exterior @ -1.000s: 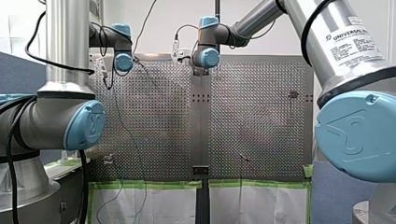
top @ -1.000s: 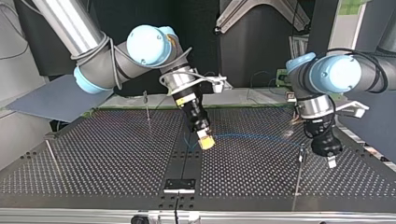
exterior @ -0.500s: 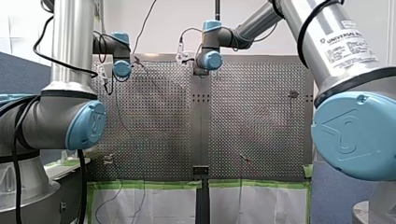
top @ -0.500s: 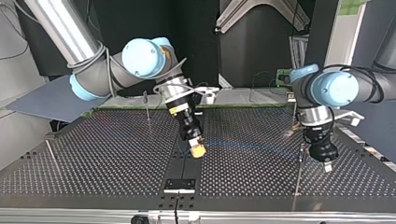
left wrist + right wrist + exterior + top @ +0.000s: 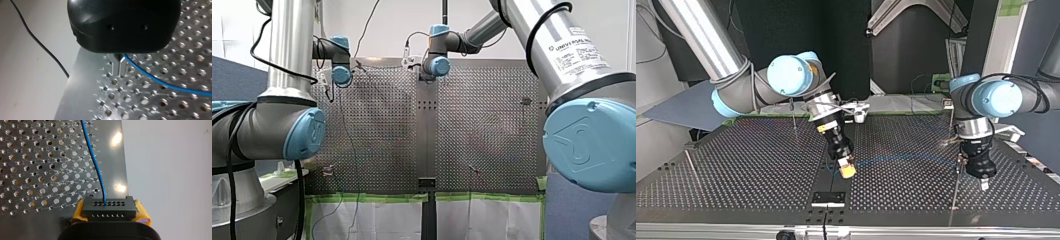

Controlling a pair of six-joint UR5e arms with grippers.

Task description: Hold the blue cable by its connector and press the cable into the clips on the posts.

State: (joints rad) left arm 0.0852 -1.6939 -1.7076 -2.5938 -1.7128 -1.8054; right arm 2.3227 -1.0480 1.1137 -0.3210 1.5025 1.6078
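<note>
At the top view's left, the right gripper [image 5: 848, 170] hangs low over the desk [image 5: 736, 175]. Only the right wrist view shows what its yellow-padded fingers [image 5: 141, 211] hold: the black connector [image 5: 109, 208], with the blue cable [image 5: 93, 160] coming out of one hole. The cable runs across to the left gripper [image 5: 983, 183], beside a thin post [image 5: 955, 190]. The left wrist view shows its metal fingers [image 5: 122, 68] narrow, pinching the cable. At the front view's right, the arm's label [image 5: 579, 47] starts with "UNIVERSAL".

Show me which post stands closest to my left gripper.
The thin metal post at the top view's near right, just beside my left gripper. The other posts stand farther back or far to that view's left.
</note>
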